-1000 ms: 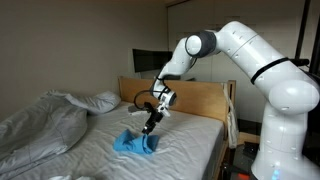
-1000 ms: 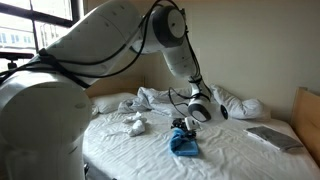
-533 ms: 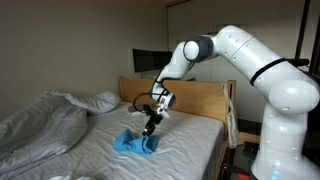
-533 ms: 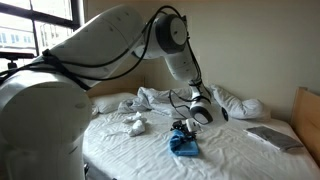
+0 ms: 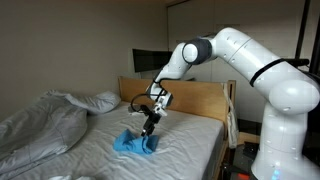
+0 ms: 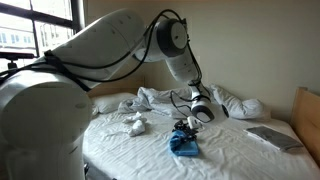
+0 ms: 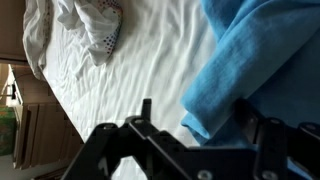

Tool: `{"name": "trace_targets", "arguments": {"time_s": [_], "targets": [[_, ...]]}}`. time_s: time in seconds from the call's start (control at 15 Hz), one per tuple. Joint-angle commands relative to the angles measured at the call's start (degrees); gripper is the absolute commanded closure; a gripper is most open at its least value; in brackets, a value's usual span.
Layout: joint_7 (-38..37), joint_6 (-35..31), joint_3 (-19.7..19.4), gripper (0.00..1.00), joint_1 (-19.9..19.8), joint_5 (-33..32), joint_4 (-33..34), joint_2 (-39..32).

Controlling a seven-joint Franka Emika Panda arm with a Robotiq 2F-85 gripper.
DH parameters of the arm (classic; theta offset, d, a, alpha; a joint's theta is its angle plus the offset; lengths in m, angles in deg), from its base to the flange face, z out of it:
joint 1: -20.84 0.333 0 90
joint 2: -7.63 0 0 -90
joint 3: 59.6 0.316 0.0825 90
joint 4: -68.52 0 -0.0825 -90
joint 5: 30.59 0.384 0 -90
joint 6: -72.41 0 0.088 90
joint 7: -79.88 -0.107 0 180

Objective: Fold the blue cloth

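The bed carries everything, its white sheet smoothed flat over the middle, which I judge is what gives a fold somewhere to lie; the rumpled grey-white duvet is heaped along 1 side edge, seemingly pushed there to keep that middle free. The arm reaches in from beyond the opposite edge and bends down steeply, probably so that the tool meets the fabric from above. The blue cloth lies about the middle of the bed, well apart from every edge and corner; in both exterior views it sits bunched rather than spread flat, so the fold looks only partly made. A small spotted white rag lies near it toward the duvet side.

The gripper hangs right over the cloth; in the wrist view its 2 fingers stand wide apart and hold nothing that I can see. The cloth's rounded edge runs into the gap between them, 1 finger over bare sheet, the other over blue; whether either tip touches fabric I cannot tell.
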State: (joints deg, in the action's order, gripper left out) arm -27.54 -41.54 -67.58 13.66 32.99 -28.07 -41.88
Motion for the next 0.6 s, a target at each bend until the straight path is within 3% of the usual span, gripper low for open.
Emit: {"name": "trace_targets", "arguments": {"time_s": [0.0, 0.4, 0.53], "targets": [[-4.43, 2.17, -0.28, 0.46, -0.20, -2.71, 2.46, -1.43], [-6.85, 3.67, 0.02, 0.85, -0.54, -4.29, 4.54, -2.74], [-7.14, 3.48, 0.00, 0.92, -0.51, -4.75, 4.89, -2.84]]}}
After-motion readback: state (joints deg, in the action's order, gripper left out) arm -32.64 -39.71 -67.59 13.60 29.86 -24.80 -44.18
